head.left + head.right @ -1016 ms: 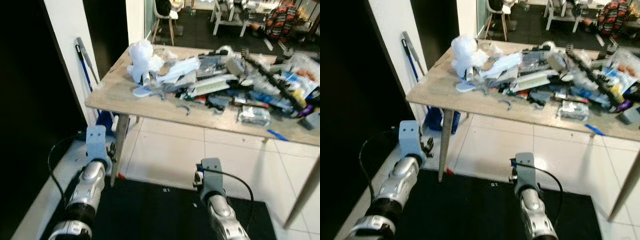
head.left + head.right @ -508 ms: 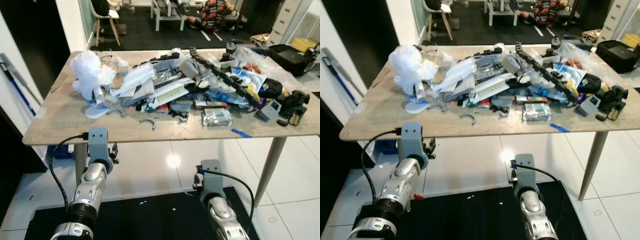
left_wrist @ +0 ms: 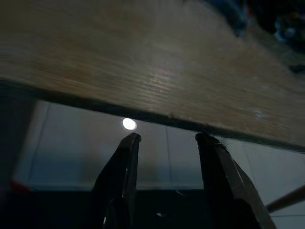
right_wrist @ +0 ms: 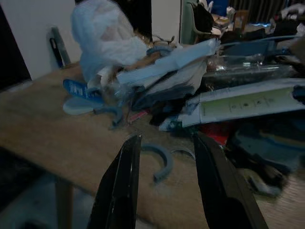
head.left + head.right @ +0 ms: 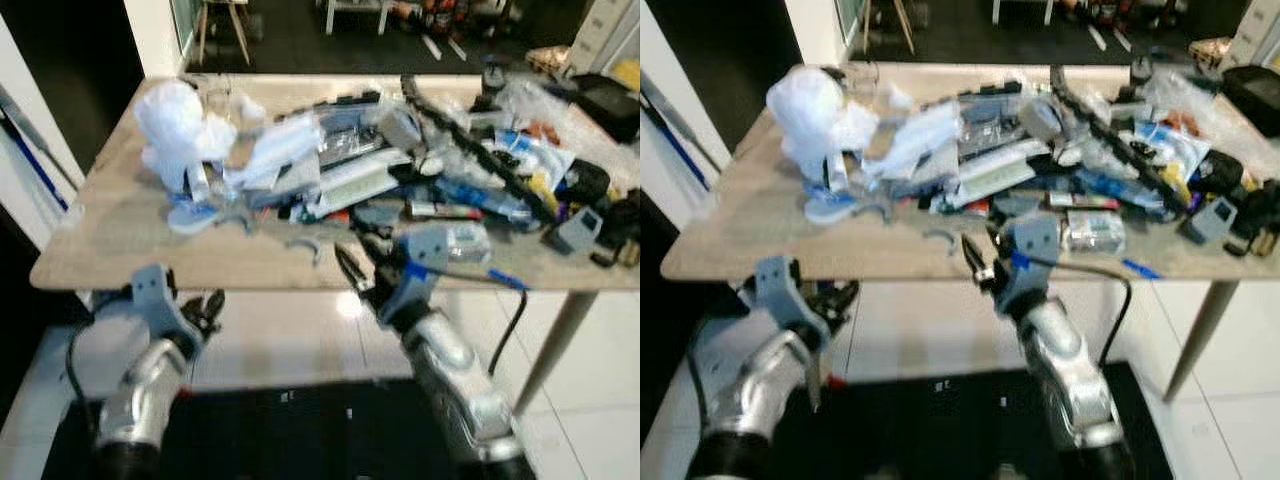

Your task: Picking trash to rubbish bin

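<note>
Reaching right gripper (image 4: 164,186), fingers apart, toward curved blue scrap (image 4: 159,160) just ahead; centre it between fingers before closing. Left gripper (image 3: 167,181) apart, moving.

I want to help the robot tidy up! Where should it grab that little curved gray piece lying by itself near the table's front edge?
Probably across the middle of the curved gray piece. It lies flat, apart from the pile, ends open, so the open right pincer could come from the table's front edge and pinch its thin band.
</note>
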{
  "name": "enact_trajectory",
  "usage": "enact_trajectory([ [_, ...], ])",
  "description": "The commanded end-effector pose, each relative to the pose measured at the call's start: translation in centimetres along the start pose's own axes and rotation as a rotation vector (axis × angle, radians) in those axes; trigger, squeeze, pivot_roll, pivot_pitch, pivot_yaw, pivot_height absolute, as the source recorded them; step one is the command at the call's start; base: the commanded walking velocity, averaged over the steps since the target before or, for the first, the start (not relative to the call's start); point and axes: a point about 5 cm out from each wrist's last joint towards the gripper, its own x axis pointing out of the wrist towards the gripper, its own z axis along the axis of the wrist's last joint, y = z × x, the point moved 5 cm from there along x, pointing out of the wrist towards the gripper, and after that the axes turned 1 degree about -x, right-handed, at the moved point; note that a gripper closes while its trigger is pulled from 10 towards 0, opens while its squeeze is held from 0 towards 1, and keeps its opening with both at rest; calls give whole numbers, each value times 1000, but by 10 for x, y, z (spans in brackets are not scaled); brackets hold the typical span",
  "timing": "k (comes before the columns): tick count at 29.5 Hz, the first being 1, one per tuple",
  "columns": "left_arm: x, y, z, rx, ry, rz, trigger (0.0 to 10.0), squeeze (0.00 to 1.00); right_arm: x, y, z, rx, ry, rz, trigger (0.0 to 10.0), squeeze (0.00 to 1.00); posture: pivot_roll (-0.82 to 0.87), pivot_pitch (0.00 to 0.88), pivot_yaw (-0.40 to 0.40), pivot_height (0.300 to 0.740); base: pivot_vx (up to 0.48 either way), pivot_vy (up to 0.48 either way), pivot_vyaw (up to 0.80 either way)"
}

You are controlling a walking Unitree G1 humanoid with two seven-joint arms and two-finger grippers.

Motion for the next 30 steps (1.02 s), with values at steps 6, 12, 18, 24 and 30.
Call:
enact_trajectory([
  [6,-18,-35,-12,620,99,-325,10000,0,-15,-11,-36,-17,153,-75,10000,0,-55,90,52,740,0,0,0],
  [12,-36,-43,-45,700,222,-480,10000,0,-19,-18,-41,-15,178,-116,10000,0,-55,89,51,740,0,0,0],
  [18,-24,-56,-1,520,27,-431,10000,0,-18,-22,-37,-8,151,-138,10000,0,-51,88,53,740,0,0,0],
  [24,-3,-55,52,324,-217,-225,10000,0,-21,-24,-41,-6,163,-159,10000,0,-52,90,60,740,0,0,0],
  [30,7,-38,74,169,-342,32,10000,0,-25,-30,-43,-14,152,-201,10000,0,-52,93,59,740,0,0,0],
])
